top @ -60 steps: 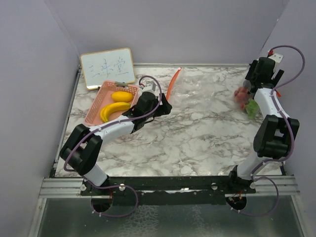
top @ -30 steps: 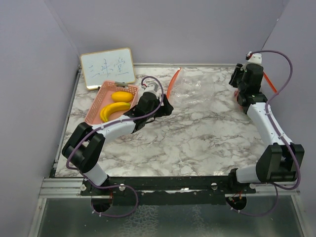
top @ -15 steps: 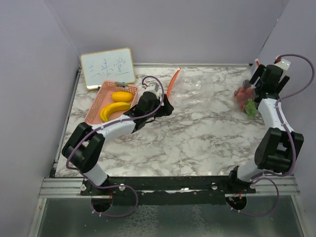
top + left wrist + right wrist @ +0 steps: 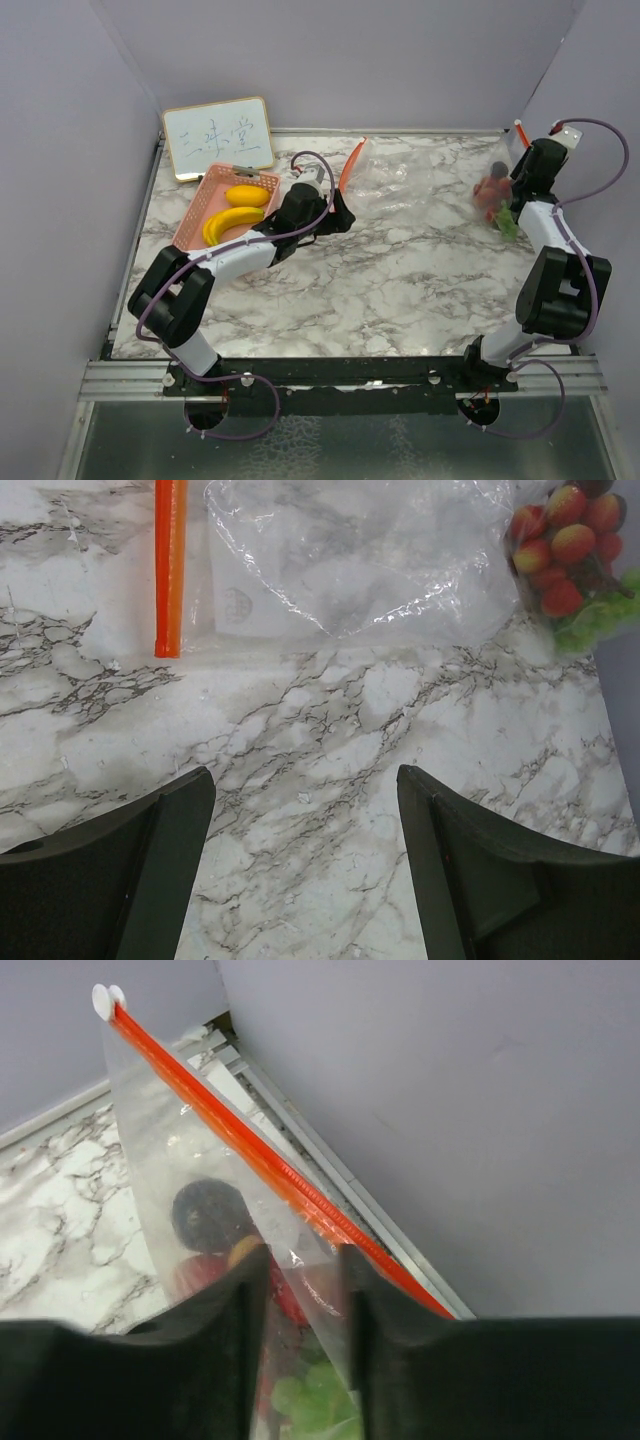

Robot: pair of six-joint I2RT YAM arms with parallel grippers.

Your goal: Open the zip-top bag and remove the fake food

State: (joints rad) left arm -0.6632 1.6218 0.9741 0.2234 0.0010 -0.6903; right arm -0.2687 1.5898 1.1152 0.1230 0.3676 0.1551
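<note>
Banana [image 4: 232, 222] and lemon [image 4: 247, 195] lie in the basket [image 4: 188, 228] at far left, with the whiteboard [image 4: 218, 137] standing behind it. A zip-top bag [image 4: 385, 178] lies far centre, the berry cluster [image 4: 492, 190] to its right.

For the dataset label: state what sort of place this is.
Probably a robot lab test booth, not a kitchen: plain purple partition walls box in a marble-patterned table, two arms are bolted to a metal rail, and a handwritten whiteboard leans at the back.
</note>
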